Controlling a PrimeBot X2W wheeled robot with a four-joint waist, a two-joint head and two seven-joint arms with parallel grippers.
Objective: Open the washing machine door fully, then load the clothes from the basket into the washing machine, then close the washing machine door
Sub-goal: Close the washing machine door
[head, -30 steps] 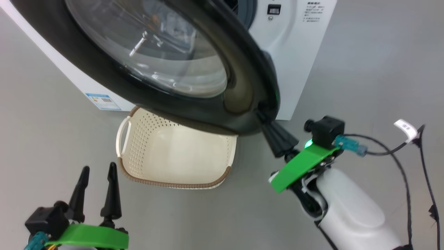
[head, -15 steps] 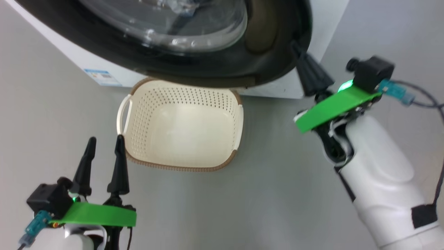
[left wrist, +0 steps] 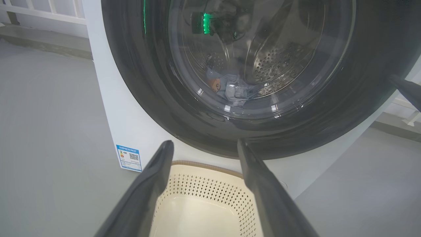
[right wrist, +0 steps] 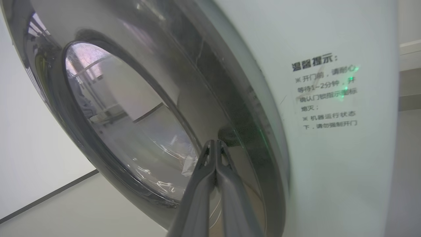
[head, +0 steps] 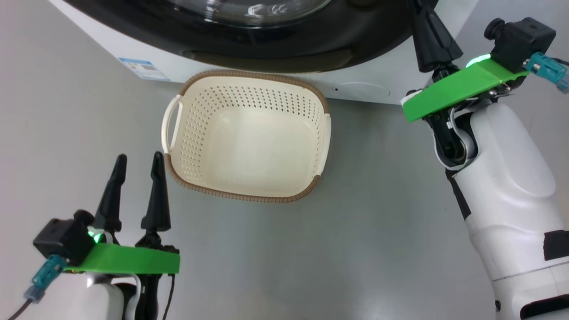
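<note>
Sitting before washing machine (head: pixel 378 86): basket (head: pixel 244 197), cream, perforated, brown-rimmed, long axis along machine front; left gripper (head: pixel 139 155) spread empty, right gripper (right wrist: pixel 215 142) pinched closed.

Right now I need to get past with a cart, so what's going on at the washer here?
The robot is on the last step of a laundry load. Its right hand, fingers shut together, sits at the right edge of the washing machine door, which looks shut or nearly so against the washing machine. The clothes lie inside the drum, seen through the door, and the basket on the floor is empty. The left hand hangs open beside the basket, holding nothing.
</note>
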